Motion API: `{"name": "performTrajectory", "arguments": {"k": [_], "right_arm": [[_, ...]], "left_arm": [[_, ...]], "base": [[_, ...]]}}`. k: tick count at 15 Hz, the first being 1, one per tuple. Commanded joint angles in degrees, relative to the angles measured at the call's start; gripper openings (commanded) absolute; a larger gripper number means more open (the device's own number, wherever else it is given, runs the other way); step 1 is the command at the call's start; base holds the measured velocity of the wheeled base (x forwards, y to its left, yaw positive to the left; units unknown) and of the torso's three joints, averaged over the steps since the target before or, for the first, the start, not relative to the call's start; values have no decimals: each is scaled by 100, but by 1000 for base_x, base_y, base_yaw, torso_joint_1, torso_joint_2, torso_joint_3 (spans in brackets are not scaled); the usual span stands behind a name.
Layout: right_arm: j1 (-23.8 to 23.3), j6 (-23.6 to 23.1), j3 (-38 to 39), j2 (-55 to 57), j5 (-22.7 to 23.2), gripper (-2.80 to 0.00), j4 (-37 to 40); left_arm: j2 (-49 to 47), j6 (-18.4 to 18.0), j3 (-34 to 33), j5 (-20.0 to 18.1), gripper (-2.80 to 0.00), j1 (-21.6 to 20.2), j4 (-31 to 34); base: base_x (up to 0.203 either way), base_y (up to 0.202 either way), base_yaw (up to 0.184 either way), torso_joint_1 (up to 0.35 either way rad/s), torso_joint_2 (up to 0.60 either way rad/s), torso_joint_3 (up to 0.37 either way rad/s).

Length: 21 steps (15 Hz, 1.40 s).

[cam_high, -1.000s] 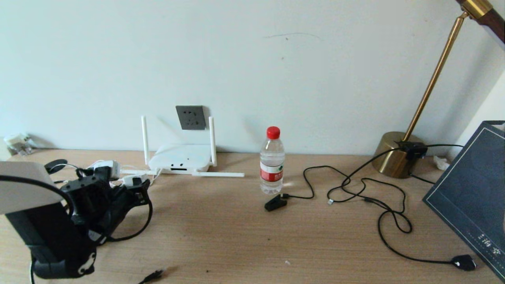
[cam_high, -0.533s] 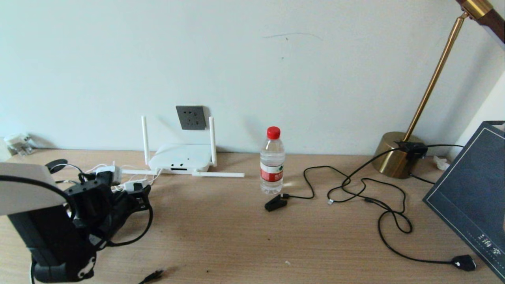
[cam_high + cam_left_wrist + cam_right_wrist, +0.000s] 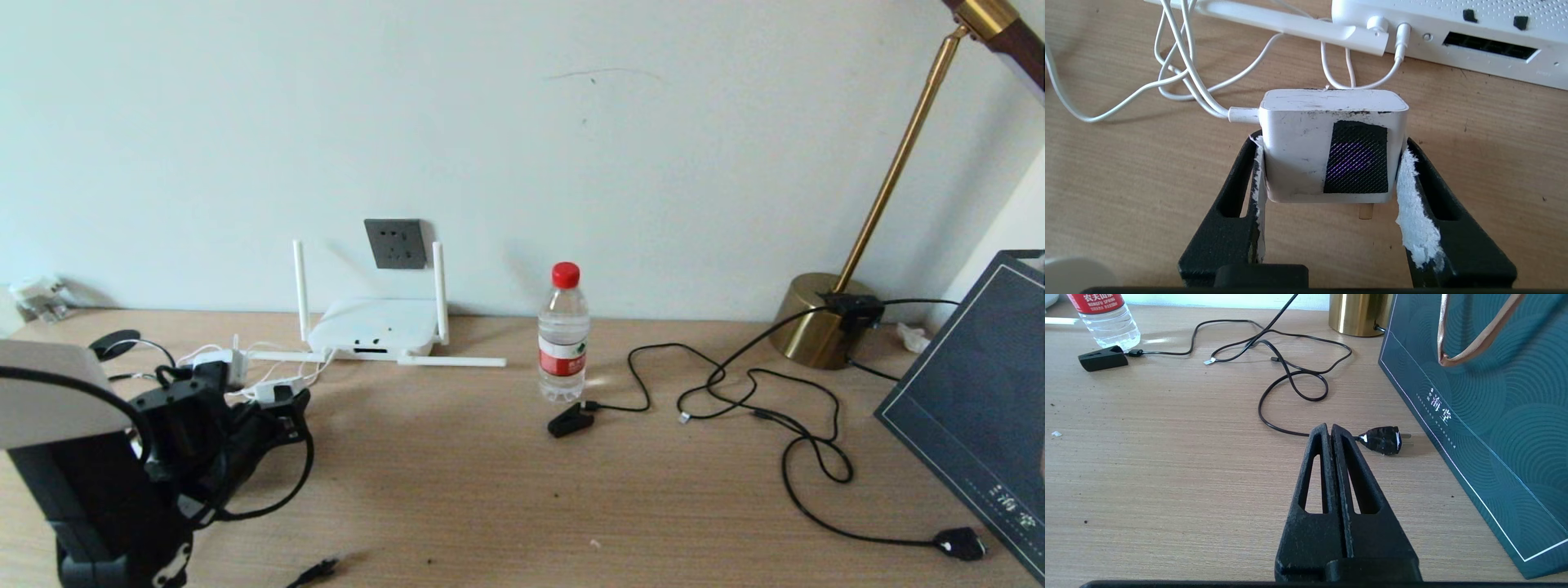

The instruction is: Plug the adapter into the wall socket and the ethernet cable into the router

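- Left gripper (image 3: 1331, 179) clamped on adapter (image 3: 1331, 143), low over desk (image 3: 490, 474), near router (image 3: 1453, 36).
- Right gripper (image 3: 1331, 430) closed, empty.
- Socket (image 3: 395, 243) vacant; adapter unplugged. Ethernet step apparently pending.

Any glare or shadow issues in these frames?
Head view: bright glint on the table beside the water bottle; soft shadow right of the wall socket. Left wrist view: purple sheen on the dark mesh patch of the adapter, held in the left claw. Right wrist view: evenly lit, right claw sharp.
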<state>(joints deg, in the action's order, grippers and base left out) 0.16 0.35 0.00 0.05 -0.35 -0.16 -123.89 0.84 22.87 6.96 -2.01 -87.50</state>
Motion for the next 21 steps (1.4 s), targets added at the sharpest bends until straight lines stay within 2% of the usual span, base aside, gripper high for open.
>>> {"name": "performTrajectory", "arguments": {"k": [1,5,7,8,11,13,14,19,20,21], "right_arm": [[2,0,0,4,0,-280,-2],[2,0,0,4,0,-280,-2],[2,0,0,4,0,-280,-2],[2,0,0,4,0,-280,-2],[2,0,0,4,0,-280,-2],[2,-27,3,4,2,-280,-2],[2,-146,0,4,25,-280,-2],[2,-437,-19,48,168,-280,44],[2,-508,-39,46,214,-280,48],[2,-456,-160,102,268,-280,35]], "left_arm": [[42,14,-98,7,-280,-10,-16],[383,54,54,-2,-280,-5,-16],[835,-164,422,32,-280,37,56],[1131,-325,628,40,-280,51,340],[2205,-604,1843,43,-280,270,2290],[2708,-679,2830,4,-280,526,4247],[2941,-697,3208,-6,-280,710,4952],[4091,-702,4244,95,-280,2386,7979],[4264,-689,4334,-8,-280,2756,8337],[4379,-705,4413,-410,-280,3027,8511]], "base": [[0,0,0,0,0,0],[0,0,0,0,0,0],[0,0,0,0,0,0],[0,0,0,0,0,0],[0,0,0,0,0,0],[0,0,0,0,0,0],[0,0,0,0,0,0],[0,0,0,0,0,0],[0,0,0,0,0,0],[0,0,0,0,0,0]]}}
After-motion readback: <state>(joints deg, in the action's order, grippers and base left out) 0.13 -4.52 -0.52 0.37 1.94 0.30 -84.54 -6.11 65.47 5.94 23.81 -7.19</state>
